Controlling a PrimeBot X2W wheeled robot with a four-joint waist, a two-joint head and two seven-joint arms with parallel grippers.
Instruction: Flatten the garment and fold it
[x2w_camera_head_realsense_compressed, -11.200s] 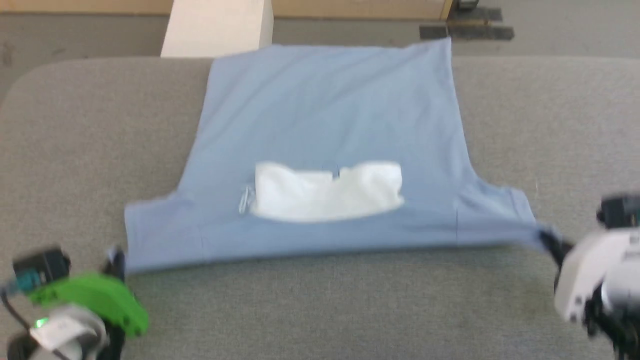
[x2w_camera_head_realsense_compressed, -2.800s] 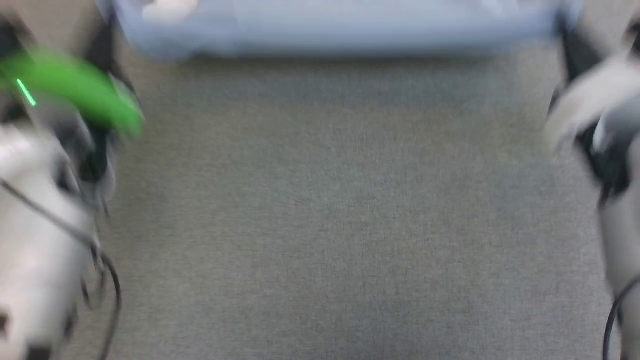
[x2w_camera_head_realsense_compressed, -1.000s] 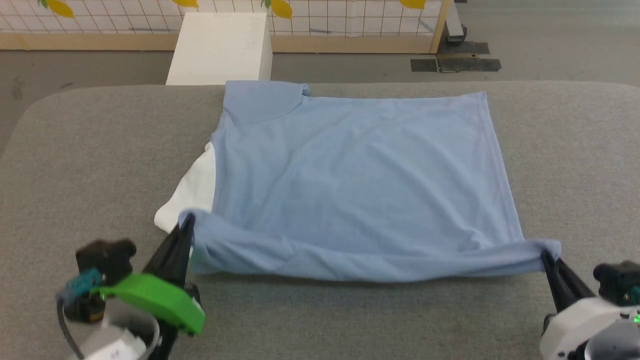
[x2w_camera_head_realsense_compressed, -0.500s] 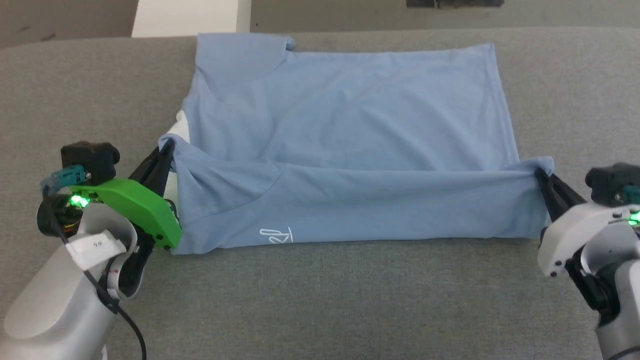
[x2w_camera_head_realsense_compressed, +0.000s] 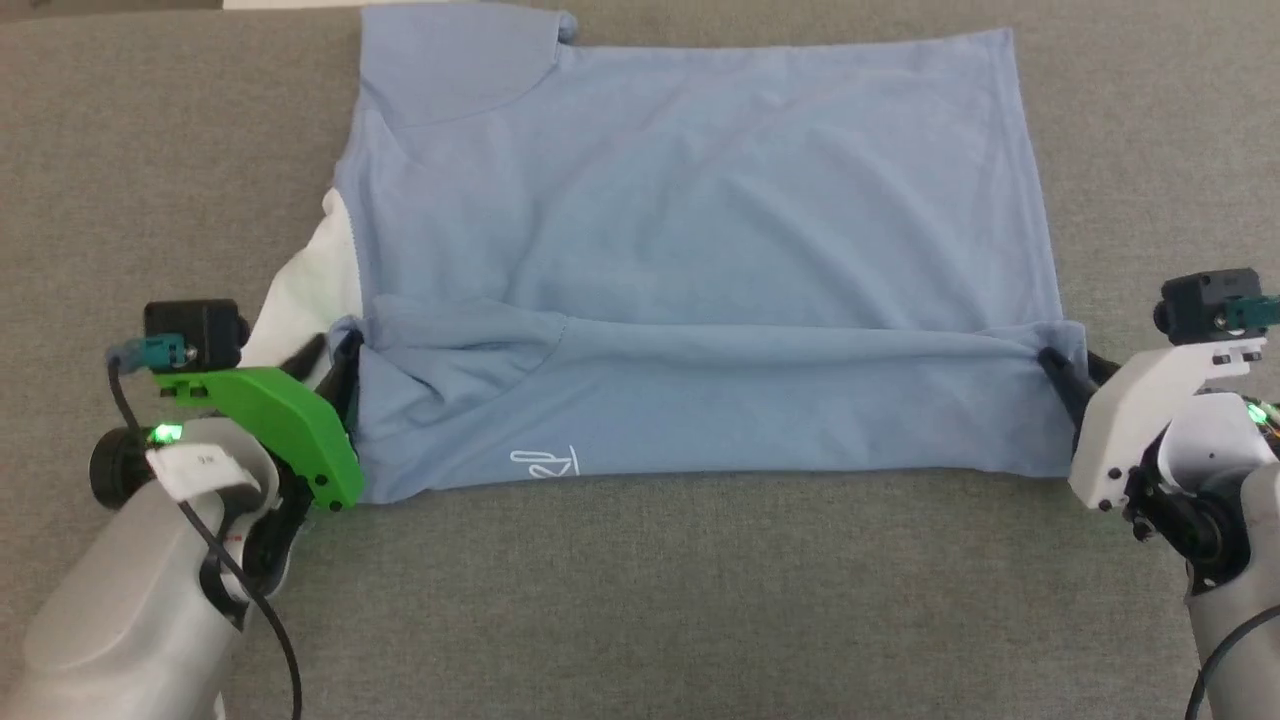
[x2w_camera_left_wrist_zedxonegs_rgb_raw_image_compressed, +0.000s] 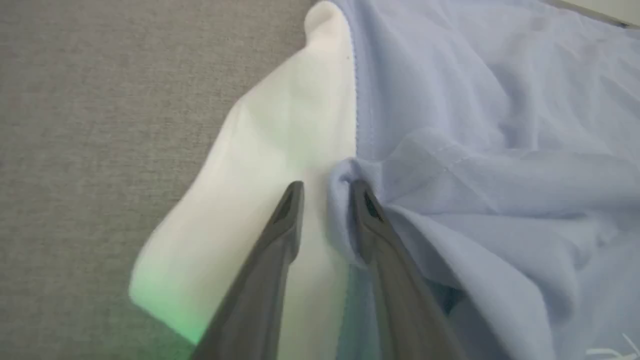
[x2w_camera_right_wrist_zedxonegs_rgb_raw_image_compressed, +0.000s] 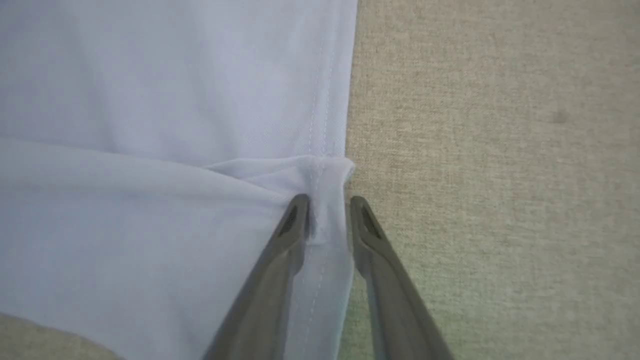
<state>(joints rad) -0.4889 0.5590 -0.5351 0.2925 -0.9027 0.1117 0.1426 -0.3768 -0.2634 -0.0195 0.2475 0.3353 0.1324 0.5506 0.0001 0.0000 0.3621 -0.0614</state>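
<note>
Left wrist view: left end effector parted, garment corner slack between its fingers — right end effector same. If I retract and cloth snags, the fold drags open across the surface.

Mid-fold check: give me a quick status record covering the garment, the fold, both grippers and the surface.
garment: light blue T-shirt, spread on the grey padded surface
fold: near strip doubled over the body, white script logo on it, wrinkled at its left end
white part: pokes out past the shirt's left edge
left gripper: jaws parted, the strip's left corner against one jaw
right gripper: jaws parted, the strip's right corner bunched between them
</note>
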